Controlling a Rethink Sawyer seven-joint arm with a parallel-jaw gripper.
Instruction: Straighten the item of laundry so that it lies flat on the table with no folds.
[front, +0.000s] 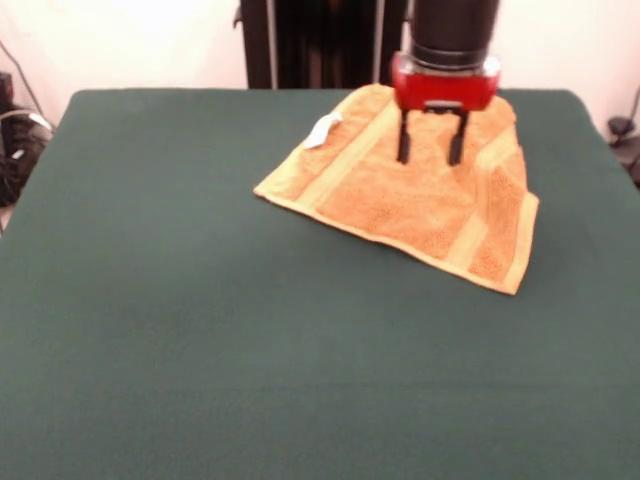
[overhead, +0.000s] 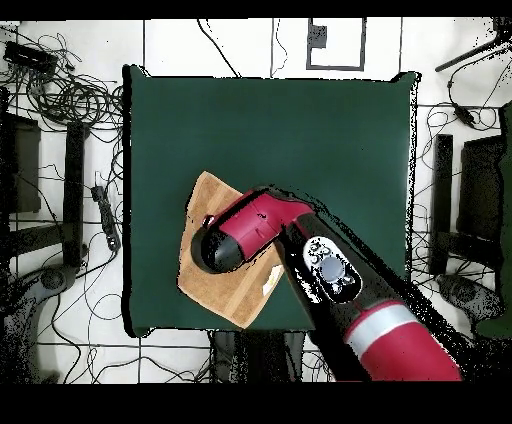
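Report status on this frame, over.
Gripper open, above towel. Towel spread near table's robot-side edge, one side still rumpled. Nothing in the way.

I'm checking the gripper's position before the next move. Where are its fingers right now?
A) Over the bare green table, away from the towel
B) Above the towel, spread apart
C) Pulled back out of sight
B: in the front view the gripper hangs over the orange towel with a gap between its two black fingers.
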